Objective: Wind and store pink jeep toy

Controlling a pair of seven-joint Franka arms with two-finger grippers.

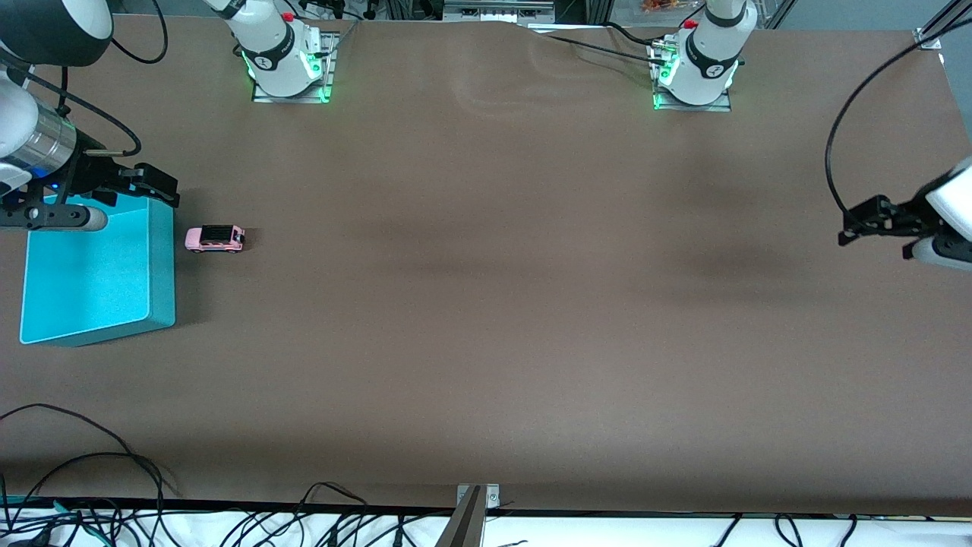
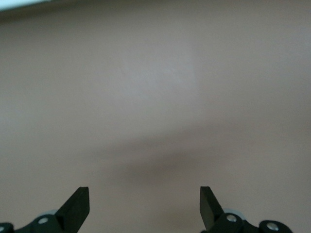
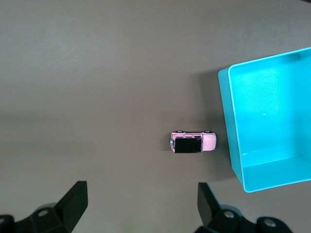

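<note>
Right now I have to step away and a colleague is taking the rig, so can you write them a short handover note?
Right gripper: open, holding nothing, up over the turquoise bin at its edge farthest from the front camera.
Left gripper: open, holding nothing, moving over bare table at the left arm's end.
Pink jeep toy: on its wheels on the table, beside the bin on the side toward the left arm's end, close to the bin's wall but apart from it.
Bin: nothing shows inside it.
Done: nothing visible; the jeep is not gripped.
Left: grasp the jeep, wind it, put it in the bin.
</note>
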